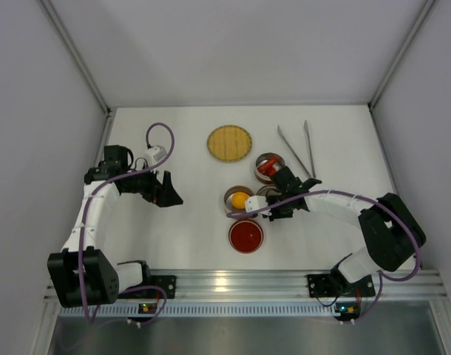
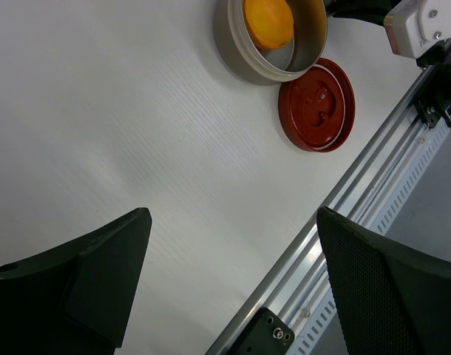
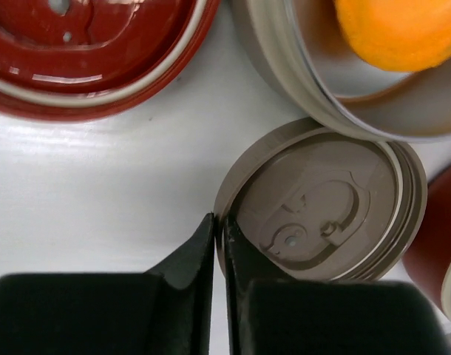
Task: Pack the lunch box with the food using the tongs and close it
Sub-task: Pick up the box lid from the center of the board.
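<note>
From above, the long slim silver metal tongs lie upper right, untouched, well apart from the right fingers. Left wrist view: the left fingers gape empty, with the small round orange food piece in a round metal tin at top. Right wrist view: those right fingers are clenched at the round beige lid's rim, lower centre; dragging it could jolt that tin.

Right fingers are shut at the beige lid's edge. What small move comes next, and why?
Probably raise the beige lid slightly to test the grip. The right gripper looks pinched on the lid's rim, the lid lies flat beside the tin, and that tin, holding the orange piece, is uncovered.
</note>
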`<state>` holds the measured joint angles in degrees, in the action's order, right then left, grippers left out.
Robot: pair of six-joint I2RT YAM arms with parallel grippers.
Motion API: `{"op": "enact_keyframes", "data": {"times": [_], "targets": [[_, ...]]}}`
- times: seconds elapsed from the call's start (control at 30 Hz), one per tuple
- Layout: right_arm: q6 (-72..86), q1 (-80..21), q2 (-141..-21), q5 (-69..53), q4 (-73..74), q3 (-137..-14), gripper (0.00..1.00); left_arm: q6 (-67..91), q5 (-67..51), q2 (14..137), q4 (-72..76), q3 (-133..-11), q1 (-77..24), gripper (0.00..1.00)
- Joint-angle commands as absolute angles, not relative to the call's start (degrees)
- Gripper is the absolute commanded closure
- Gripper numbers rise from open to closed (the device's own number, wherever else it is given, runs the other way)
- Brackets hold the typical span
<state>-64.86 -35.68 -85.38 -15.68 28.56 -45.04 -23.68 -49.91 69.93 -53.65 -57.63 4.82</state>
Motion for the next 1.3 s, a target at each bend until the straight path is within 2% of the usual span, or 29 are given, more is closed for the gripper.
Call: {"op": "enact_keyframes", "data": {"times": [0.0, 0.27, 0.43, 0.63, 0.8, 0.93, 1.03, 1.07, 1.1, 1.17, 1.23, 1.27], "targets": [[-61.71, -37.44, -89.48, -16.08, 32.25, -43.41, 1.0, -23.73, -51.5, 68.91, -52.29, -58.97, 4.83, 0.02], [-52.3, -37.35, -81.31, -21.52, 42.7, -49.56, 1.0, -23.73, -52.56, 68.03, -52.65, -60.11, 4.83, 0.01], [-46.95, -36.83, -73.31, -30.22, 52.36, -58.35, 1.0, -23.91, -53.96, 65.92, -52.04, -60.91, 4.83, 0.02], [-37.28, -35.25, -66.89, -42.7, 55.64, -68.19, 1.0, -22.76, -57.91, 60.39, -48.35, -59.69, 4.75, 0.02], [-30.25, -34.28, -63.55, -51.39, 53.35, -71.88, 1.0, -22.59, -65.21, 51.34, -37.82, -55.64, 4.75, 0.02], [-28.92, -33.66, -62.93, -53.79, 52.91, -72.07, 1.0, -23.2, -65.04, 45.62, -30.24, -55.63, 4.75, 0.02], [-28.83, -33.57, -62.23, -53.44, 51.95, -72.42, 1.0, -29.35, -70.28, 45.53, -33.31, -58.27, 4.75, 0.07], [-28.74, -33.57, -62.23, -53.35, 51.94, -72.86, 1.0, -26.75, -70.92, 44.14, -31.4, -57.84, 4.57, 0.11], [-27.96, -33.49, -62.14, -53.26, 51.51, -73.82, 1.0, -22.28, -71.1, 42.9, -21.2, -54.61, 4.4, 0.12], [-27.34, -33.4, -62.23, -53.35, 50.37, -75.14, 1.0, -12.09, -68.75, 39.14, -10.77, -50.47, 2.56, 0.12], [-26.11, -33.14, -62.84, -53.61, 49.14, -77.42, 1.0, -12.39, -67.07, 38.41, -7.39, -48.44, 0.45, 0.12], [-25.76, -32.96, -63.36, -53.61, 48.87, -78.13, 1.0, -14.13, -63.75, 38.58, -7.9, -48.51, -4.35, 0.12]]}}
